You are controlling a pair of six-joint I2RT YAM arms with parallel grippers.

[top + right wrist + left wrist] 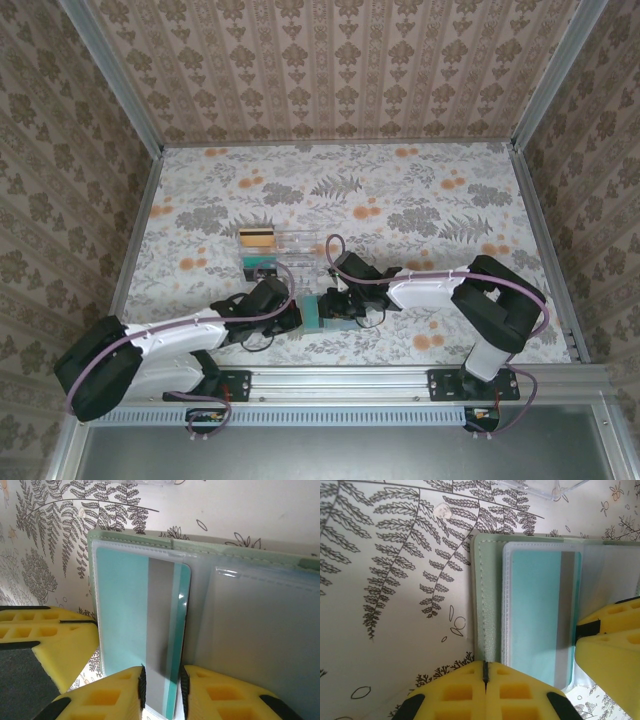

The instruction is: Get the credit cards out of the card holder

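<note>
- Left pincer (485,674) is clamped tight on the near edge of the card holder (487,605), which lies flat on the worktop (395,630).
- Right pincer (162,686) is closing on the teal credit card (140,630) at its end; the rest is tucked inside the card holder just ahead.

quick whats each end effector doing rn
Left end effector: shut on the holder edge.
Right end effector: closing on the card.
</note>
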